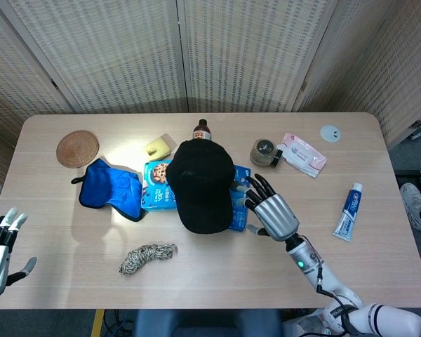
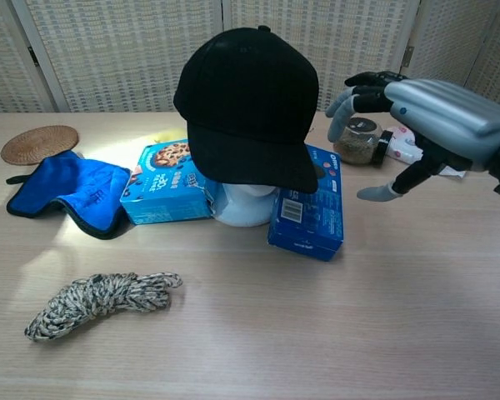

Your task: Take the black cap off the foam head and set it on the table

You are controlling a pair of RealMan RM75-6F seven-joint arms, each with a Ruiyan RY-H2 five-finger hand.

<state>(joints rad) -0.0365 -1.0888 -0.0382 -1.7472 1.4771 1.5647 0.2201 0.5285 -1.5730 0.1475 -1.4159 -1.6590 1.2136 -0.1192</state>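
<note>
The black cap (image 1: 200, 185) (image 2: 248, 107) sits on the white foam head (image 2: 242, 204) at the table's middle, brim toward me. My right hand (image 1: 272, 209) (image 2: 423, 117) hovers just right of the cap with fingers spread and nothing in it, a small gap from the cap's side. My left hand (image 1: 1, 247) stays at the near left table edge, fingers apart and empty, out of the chest view.
Two blue cookie boxes (image 2: 166, 192) (image 2: 309, 213) flank the foam head. A blue eye mask, woven coaster (image 1: 77, 148), rope coil (image 1: 148, 255), yellow sponge (image 1: 158, 147), bottle (image 1: 201, 131), jar (image 1: 265, 152), wipes pack (image 1: 303, 154) and toothpaste tube (image 1: 348, 210) lie about.
</note>
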